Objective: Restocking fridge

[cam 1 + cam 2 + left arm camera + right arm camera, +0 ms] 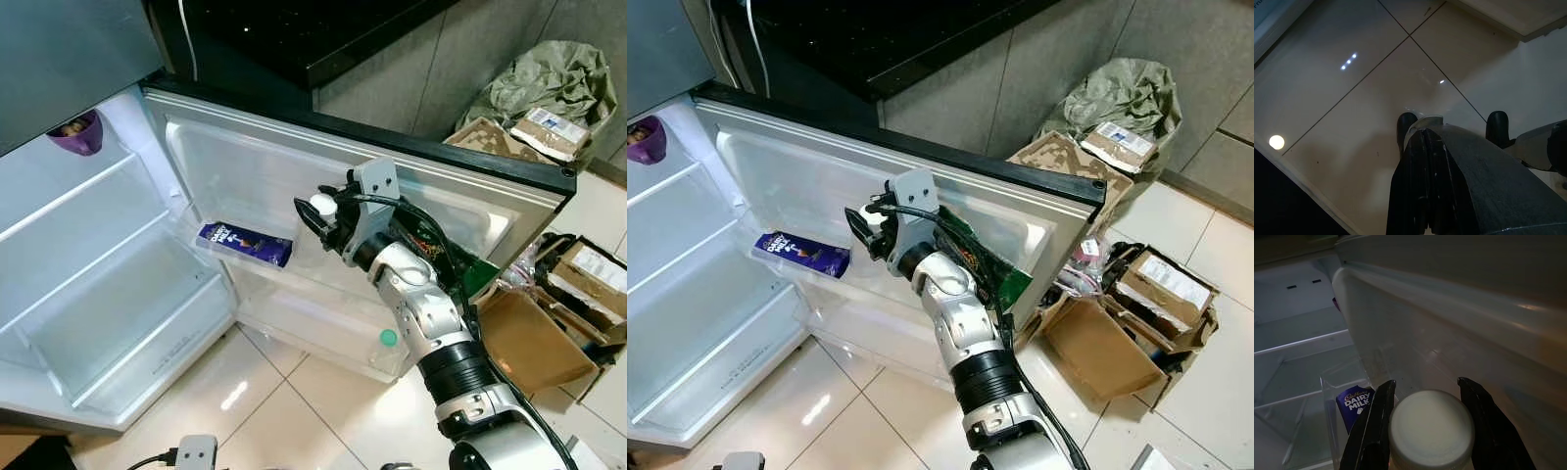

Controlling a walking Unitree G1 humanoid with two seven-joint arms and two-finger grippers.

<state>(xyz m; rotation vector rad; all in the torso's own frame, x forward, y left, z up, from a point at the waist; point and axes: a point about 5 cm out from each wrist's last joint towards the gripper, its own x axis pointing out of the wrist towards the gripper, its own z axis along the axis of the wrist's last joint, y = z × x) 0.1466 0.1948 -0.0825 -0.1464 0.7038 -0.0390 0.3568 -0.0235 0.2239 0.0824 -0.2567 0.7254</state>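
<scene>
My right gripper [321, 210] is shut on a small bottle with a white cap [1431, 428], held upright in front of the open fridge door [451, 191]. It hovers just above the clear middle door shelf [294, 262]. A purple Dairy Milk chocolate bar [245, 244] lies on that shelf, to the left of the bottle. The bottle's body is hidden by the fingers [1375, 421]. My left gripper [1422, 128] hangs low with its fingers together, pointing at the tiled floor [1352, 88].
The fridge interior [108, 284] stands open on the left, with a purple bowl [78, 132] on an upper shelf. A green round cap [389, 338] sits in the lower door shelf. Cardboard boxes [534, 338] and a stuffed bag [549, 83] crowd the floor on the right.
</scene>
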